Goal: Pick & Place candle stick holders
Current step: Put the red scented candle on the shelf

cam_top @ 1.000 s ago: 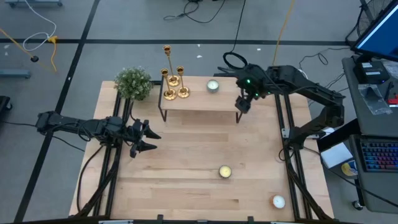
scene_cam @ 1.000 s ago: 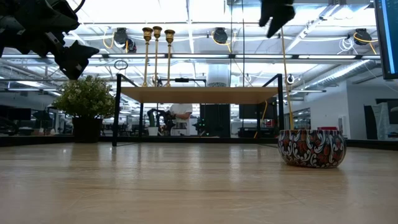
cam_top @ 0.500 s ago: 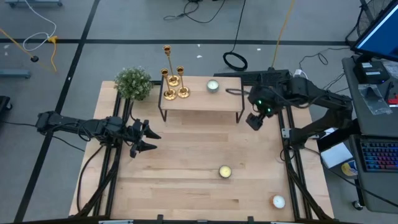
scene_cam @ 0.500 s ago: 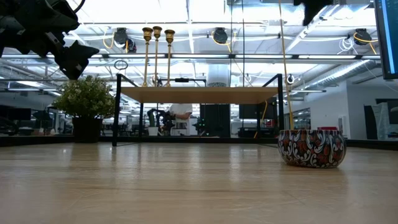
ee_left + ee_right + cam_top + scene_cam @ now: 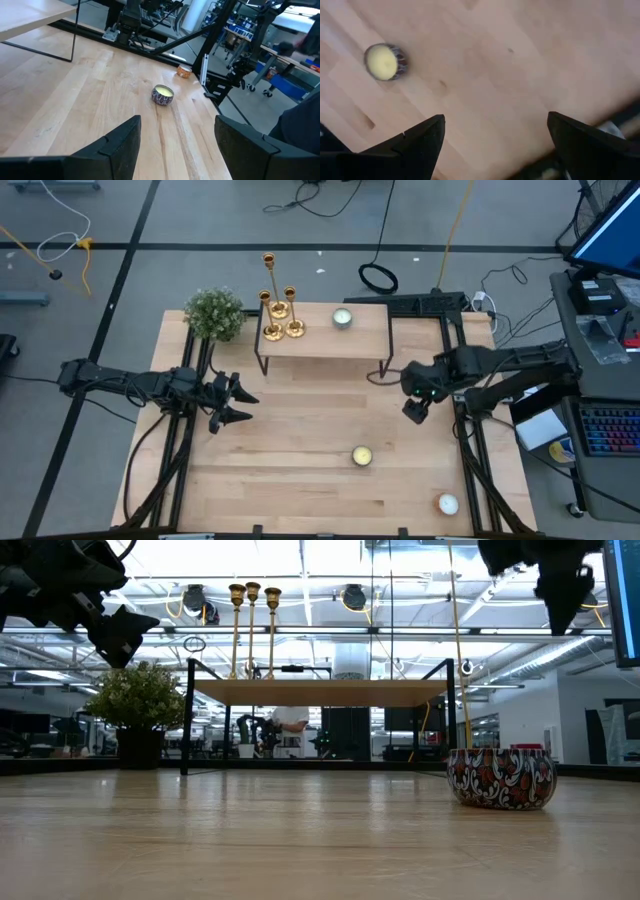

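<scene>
1. Three shiny gold candle stick holders [image 5: 279, 316] are seen standing upright in a tight cluster at the far left corner of a small raised shelf [image 5: 360, 340], which stands at the far edge of the table [image 5: 300, 480].
2. Each is made up of a thin stem on a round flared base, topped by a small cup; the cups are seen empty in the low view.
3. The tallest [image 5: 268, 262] is set farthest back, at the shelf's far edge.
4. The two shorter ones [image 5: 293, 308] are placed just in front of it, side by side, bases close together or touching.
5. In the low view the three stems [image 5: 253, 630] are shown parallel and near-vertical.
</scene>
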